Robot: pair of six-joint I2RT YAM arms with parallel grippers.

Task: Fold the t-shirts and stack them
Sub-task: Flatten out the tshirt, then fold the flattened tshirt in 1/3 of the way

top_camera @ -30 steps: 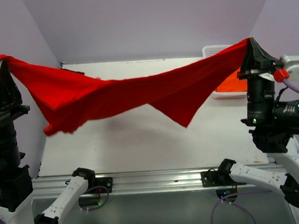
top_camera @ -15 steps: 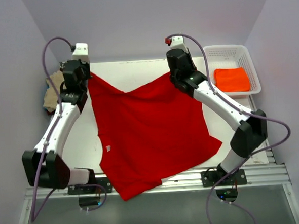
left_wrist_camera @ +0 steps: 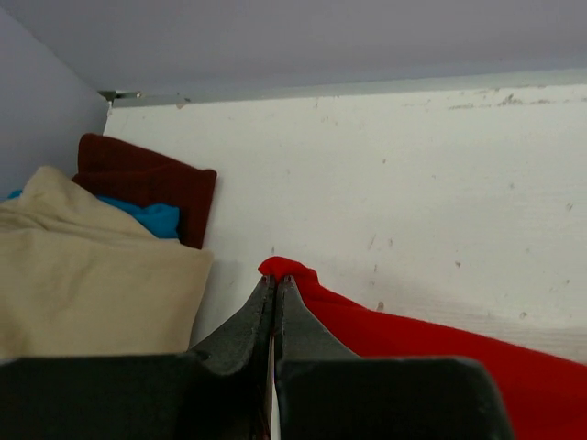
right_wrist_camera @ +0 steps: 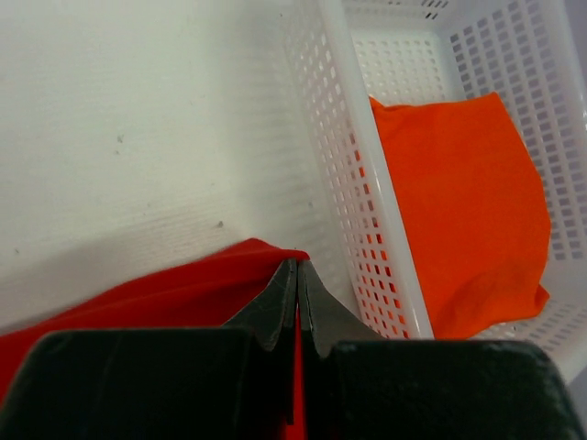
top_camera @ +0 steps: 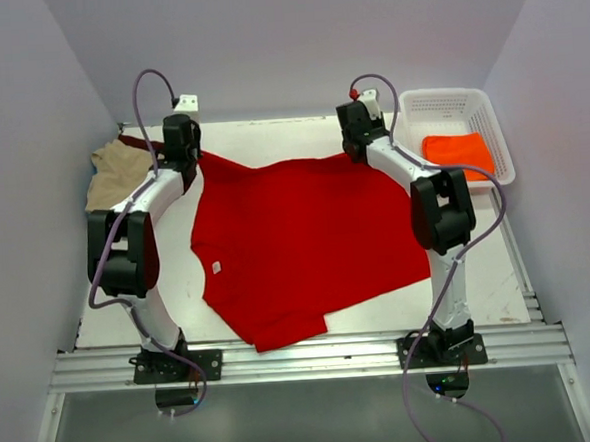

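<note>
I log left claw [left_wrist_camera: 274, 280] and right claw [right_wrist_camera: 295, 266] clamped shut on red shirt [top_camera: 296, 241]; blue cloth [left_wrist_camera: 151, 218] at nine o'clock, left-wrist view only.

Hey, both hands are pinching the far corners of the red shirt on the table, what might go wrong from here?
The red t-shirt lies skewed, its near corner at the table's front edge; a pull could slide it off. The left hand, shut on the cloth, sits close beside the tan shirt and might drag it along. The right hand, also shut on the cloth, is near the basket wall and could knock it.
</note>
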